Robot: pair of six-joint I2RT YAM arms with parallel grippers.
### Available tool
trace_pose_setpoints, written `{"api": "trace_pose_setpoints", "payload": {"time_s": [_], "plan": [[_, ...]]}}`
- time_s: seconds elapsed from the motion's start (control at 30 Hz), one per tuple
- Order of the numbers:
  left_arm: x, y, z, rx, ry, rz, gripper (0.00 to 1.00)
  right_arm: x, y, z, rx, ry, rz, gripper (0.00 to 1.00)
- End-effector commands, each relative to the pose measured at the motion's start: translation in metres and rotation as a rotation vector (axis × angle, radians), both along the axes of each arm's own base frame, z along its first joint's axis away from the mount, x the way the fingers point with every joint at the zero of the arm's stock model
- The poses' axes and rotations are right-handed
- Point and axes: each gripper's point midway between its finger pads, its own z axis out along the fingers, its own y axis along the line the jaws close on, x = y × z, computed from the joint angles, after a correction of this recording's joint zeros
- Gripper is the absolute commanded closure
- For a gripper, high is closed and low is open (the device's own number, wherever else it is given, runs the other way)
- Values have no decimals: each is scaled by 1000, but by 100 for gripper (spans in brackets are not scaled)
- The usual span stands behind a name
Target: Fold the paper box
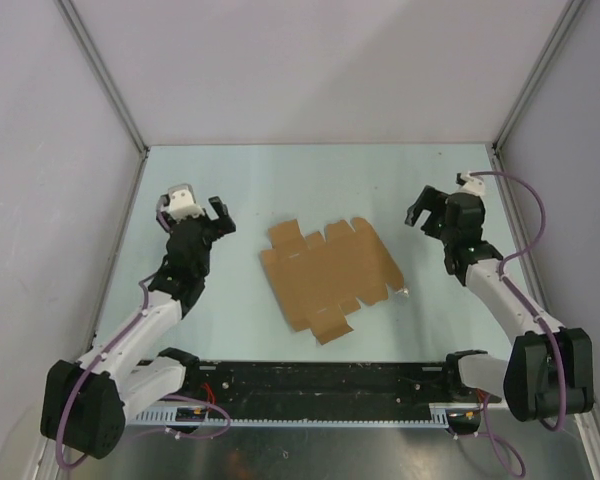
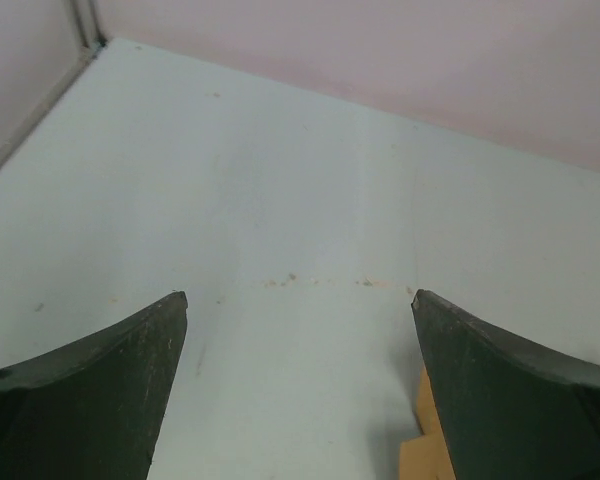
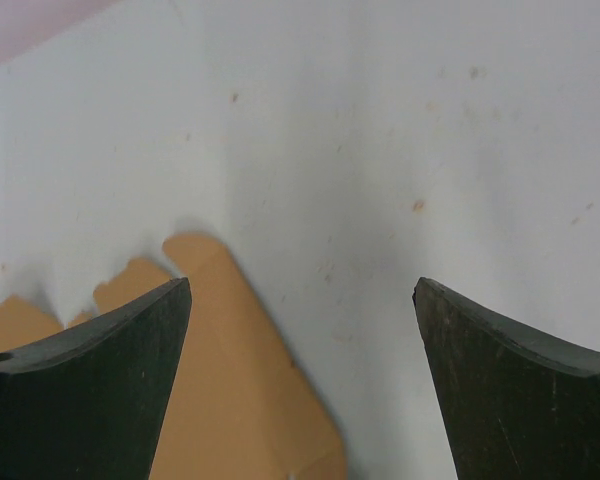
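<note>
Work on pale table (image 1: 230,180). Find paper box (image 1: 325,275) lying there as flat die-cut sheet, unfolded, skewed, tabs on far and near edges. Note left gripper (image 1: 220,215) left of paper box, well apart, spread wide, grasping nothing. Note right gripper (image 1: 426,210) right of paper box, nearer its far-right corner, likewise spread wide, empty. Judge step as first approach. Pin one panel flat with one arm; lift opposite flap along crease with other. Avoid tiny clear scrap (image 1: 405,292) just beside paper box's right tabs.

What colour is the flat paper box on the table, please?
Plain brown; the paper box shows best in the top external view.
</note>
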Motion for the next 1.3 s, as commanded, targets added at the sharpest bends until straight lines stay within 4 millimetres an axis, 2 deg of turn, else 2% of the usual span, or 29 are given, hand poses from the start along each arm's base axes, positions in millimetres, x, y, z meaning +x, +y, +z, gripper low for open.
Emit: {"api": "trace_pose_setpoints", "payload": {"time_s": [0.0,0.07,0.1,0.17,0.2,0.23,0.4,0.53,0.6,0.67,0.7,0.73,0.77,0.8,0.87,1.0,1.2,1.27], "plan": [[-3,-36,-13,-131,122,-143,0,-26,33,-11,83,141,55,0],[-4,-43,-14,-150,129,-176,0,-39,44,-20,114,196,19,0],[-3,-45,-15,-158,135,-186,0,-49,69,-23,108,214,77,0],[-2,-49,-20,-156,165,-200,0,-61,88,-31,108,250,89,0],[0,-49,-19,-155,172,-196,1,-71,104,-32,92,254,120,0],[-1,-50,-23,-153,191,-201,0,-76,107,-34,97,267,110,0],[-2,-57,-15,-172,177,-237,0,-90,116,-41,195,312,29,0],[-3,-63,-12,-180,176,-271,0,-89,106,-40,183,308,-3,0],[-6,-68,-13,-187,179,-292,0,-86,103,-37,165,301,40,0],[-10,-72,-11,-192,175,-311,0,-74,80,-36,174,301,16,0],[-14,-78,-11,-191,180,-330,0,-74,79,-37,191,321,71,0],[-16,-82,-9,-188,176,-346,0,-70,68,-38,214,330,65,0],[-20,-87,-7,-186,171,-363,1,-62,43,-39,239,334,18,0],[-27,-97,-4,-183,167,-394,0,-62,40,-39,277,344,45,0],[-33,-106,-2,-189,167,-419,0,-59,18,-40,284,344,-2,0],[-43,-126,-8,-196,191,-471,1,-61,14,-42,275,355,-4,0],[-50,-135,-16,-182,223,-496,0,-57,12,-40,281,337,-19,0],[-51,-133,-19,-178,229,-489,0,-57,19,-40,309,347,-5,1]]}}
